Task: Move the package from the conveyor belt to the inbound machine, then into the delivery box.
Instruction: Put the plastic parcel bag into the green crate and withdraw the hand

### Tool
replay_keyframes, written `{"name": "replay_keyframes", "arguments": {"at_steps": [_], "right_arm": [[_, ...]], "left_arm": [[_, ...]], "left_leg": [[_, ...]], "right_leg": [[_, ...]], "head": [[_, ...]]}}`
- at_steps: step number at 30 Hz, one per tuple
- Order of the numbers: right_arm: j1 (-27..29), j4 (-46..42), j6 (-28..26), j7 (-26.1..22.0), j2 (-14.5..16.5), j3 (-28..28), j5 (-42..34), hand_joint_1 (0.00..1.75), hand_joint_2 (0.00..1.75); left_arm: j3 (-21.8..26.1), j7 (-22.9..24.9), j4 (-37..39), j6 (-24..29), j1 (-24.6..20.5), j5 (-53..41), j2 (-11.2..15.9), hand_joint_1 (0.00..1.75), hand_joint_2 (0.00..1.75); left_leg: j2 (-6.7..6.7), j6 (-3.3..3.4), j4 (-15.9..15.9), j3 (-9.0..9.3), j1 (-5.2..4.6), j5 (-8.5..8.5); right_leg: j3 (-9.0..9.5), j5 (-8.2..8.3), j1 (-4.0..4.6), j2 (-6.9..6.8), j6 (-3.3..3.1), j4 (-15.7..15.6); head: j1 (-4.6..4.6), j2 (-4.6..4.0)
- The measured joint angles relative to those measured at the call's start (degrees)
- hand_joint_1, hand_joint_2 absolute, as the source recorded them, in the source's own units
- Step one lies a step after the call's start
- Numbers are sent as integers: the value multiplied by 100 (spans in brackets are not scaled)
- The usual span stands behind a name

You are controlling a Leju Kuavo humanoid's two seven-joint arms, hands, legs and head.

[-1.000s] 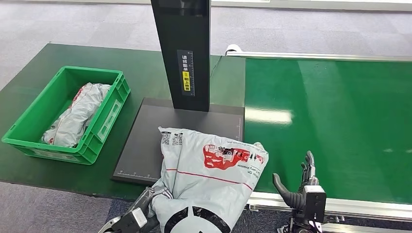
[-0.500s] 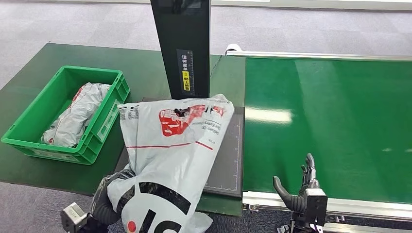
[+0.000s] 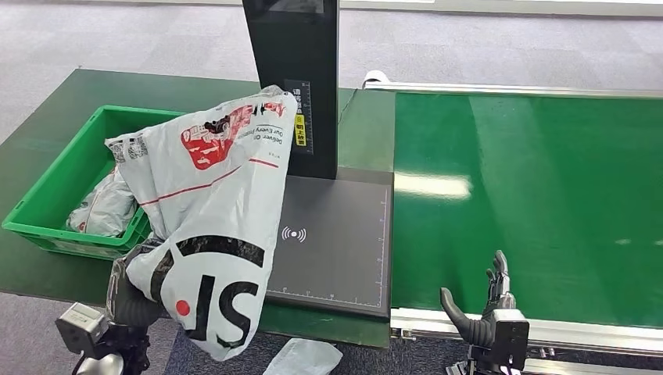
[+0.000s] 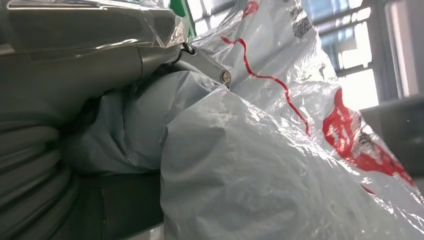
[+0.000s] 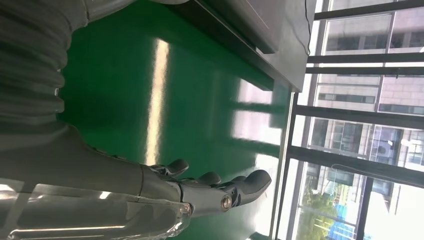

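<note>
While hanging from the left hand (image 3: 134,293) at lower left of the head view, sags long and loose: grey courier package (image 3: 211,203), upper end over the far right corner of the green delivery box (image 3: 47,199), lower end trailing below the table edge. Gripped by a bunched fold, as the left wrist view shows plastic (image 4: 280,165) crumpled against the thumb; fingers mostly hidden behind the film.

Likely trouble, as a judgement: slipping of the slick film out of the grip, since only a gathered fold seems held; catching of the package's side on the box wall, tipping or dragging the box; landing half over the rim instead of inside, because the bulk hangs low and outside the box. Less room inside too, with another grey parcel (image 3: 105,207) already lying in the box at left.

Close on the right of the package: black upright column of the inbound machine (image 3: 301,86), with its dark scanning plate (image 3: 336,234) at centre; a swing back that way could brush the column. Lower centre, on the floor: a scrap of pale plastic (image 3: 303,358). Right half of the frame: green conveyor belt (image 3: 532,203). Lower right: right hand (image 3: 481,308), spread and holding nothing, at the belt's near rail.
</note>
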Motion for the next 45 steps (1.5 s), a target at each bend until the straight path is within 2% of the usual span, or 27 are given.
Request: {"name": "replay_keyframes", "arguments": {"at_steps": [4, 11, 19, 23, 27, 31, 36, 41, 45], "right_arm": [[16, -28, -4, 1, 4, 0, 9, 0, 175], [8, -33, 11, 1, 28, 28, 39, 0, 175], [39, -95, -2, 0, 44, 92, 27, 0, 175], [128, -177, -4, 0, 44, 107, 29, 0, 175], [240, -300, -2, 0, 44, 100, 30, 0, 175], [412, -491, 29, 0, 45, 9, 49, 0, 175], [645, -715, 130, 0, 51, -177, 92, 0, 175], [716, -809, 221, 0, 85, -306, 187, 0, 175], [758, -876, 267, 0, 134, -411, 248, 0, 175]], "left_arm": [[2, 1, 254, 967, -325, -696, 13, 175, 175], [-7, 5, 1169, 1760, -1209, -1369, 103, 175, 175], [3, 213, 3023, 3187, -2700, -2704, 307, 175, 175], [3, 403, 3785, 3600, -3278, -3003, 415, 175, 175], [20, 483, 4341, 3709, -3692, -3086, 628, 175, 175], [134, 466, 4701, 3686, -3922, -3031, 904, 175, 175], [392, 452, 4920, 3653, -3949, -2882, 1222, 175, 175], [670, 435, 4982, 3617, -3790, -2753, 1439, 175, 175], [871, 409, 4935, 3549, -3570, -2712, 1505, 175, 175]], "left_leg": [[0, 0, 1, 1, 0, 1], [4, 3, 1, 2, 0, 5], [1, 4, 2, 2, 0, 12], [5, 4, 2, 0, 0, 12], [9, 4, 2, -2, 0, 12], [12, 3, 1, -3, 1, 11], [18, 3, 0, -6, 2, 11], [23, 3, 0, -7, 2, 11], [24, 3, 1, -8, 2, 11]], "right_leg": [[0, 1, 0, 0, 0, 0], [1, 3, 0, 2, -1, 1], [1, 7, 0, 2, -2, 2], [-1, 9, 0, 3, -2, 3], [-5, 8, 1, 6, -3, 3], [-7, 7, 3, 8, -4, 3], [-9, 6, 5, 11, -5, 3], [-11, 6, 5, 15, -4, 3], [-12, 6, 5, 15, -4, 3]], "head": [[-1, 0], [-1, 0], [0, 0], [0, 0], [0, 0], [0, 0], [0, 0], [0, 0], [0, 0]]}}
